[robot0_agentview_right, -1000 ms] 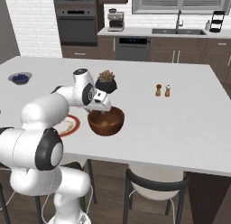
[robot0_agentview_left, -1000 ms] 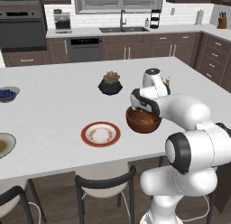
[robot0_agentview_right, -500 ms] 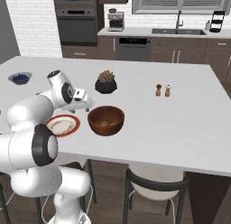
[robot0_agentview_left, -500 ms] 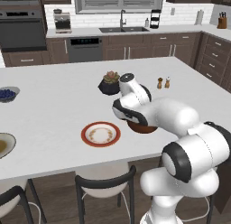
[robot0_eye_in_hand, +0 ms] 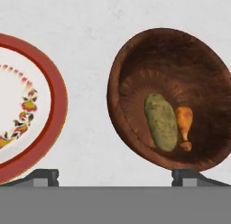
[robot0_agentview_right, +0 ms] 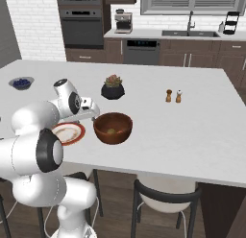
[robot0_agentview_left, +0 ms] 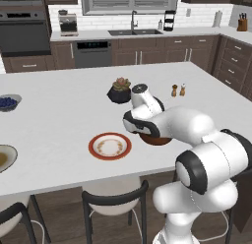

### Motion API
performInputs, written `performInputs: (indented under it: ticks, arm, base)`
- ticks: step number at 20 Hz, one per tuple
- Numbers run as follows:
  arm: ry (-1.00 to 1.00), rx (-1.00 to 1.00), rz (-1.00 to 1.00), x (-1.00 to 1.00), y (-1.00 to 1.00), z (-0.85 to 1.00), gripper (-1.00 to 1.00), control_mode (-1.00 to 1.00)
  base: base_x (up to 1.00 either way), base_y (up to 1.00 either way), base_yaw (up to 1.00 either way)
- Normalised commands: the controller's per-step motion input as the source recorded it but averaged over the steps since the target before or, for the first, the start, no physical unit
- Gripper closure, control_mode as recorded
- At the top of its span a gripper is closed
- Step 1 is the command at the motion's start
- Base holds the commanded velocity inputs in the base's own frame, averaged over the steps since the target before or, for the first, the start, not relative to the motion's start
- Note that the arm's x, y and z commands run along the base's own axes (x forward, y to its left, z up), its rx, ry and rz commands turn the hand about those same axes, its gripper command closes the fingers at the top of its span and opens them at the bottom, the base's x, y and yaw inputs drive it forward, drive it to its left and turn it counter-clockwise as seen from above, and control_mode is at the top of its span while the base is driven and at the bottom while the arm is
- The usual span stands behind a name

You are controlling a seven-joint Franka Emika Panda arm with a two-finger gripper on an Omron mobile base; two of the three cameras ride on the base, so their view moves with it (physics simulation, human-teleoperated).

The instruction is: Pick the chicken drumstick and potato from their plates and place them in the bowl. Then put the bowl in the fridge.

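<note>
white counter [robot0_agentview_left: 59,125], wooden bowl [robot0_agentview_right: 113,128], red-rimmed plate [robot0_agentview_left: 110,146]

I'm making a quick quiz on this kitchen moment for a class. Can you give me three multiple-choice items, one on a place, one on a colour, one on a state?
1. Where is the potato?
A. on the red-rimmed plate
B. in the bowl beside the chicken drumstick
C. on the bare counter

2. What colour is the rim of the plate next to the bowl?
A. red-orange
B. blue
C. black

3. What state is the gripper in?
A. shut on the potato
B. shut on the bowl's rim
C. open, holding nothing

Answers: 1 B, the hand view shows it lying against the chicken drumstick inside the bowl. 2 A, the rim is red-orange. 3 C, its fingertips stand wide apart with nothing between.
</note>
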Motion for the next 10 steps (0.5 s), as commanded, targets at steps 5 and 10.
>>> performInputs:
  ticks: [5,10]
  arm:
    - [0.02,0.0,0.1,0.19,-0.02,-0.11,-1.0,-1.0]
    - [-0.01,0.0,0.16,0.32,0.0,-0.09,-1.0,-1.0]
  base:
    - [0.0,0.0,0.0]
    - [0.0,0.0,0.0]
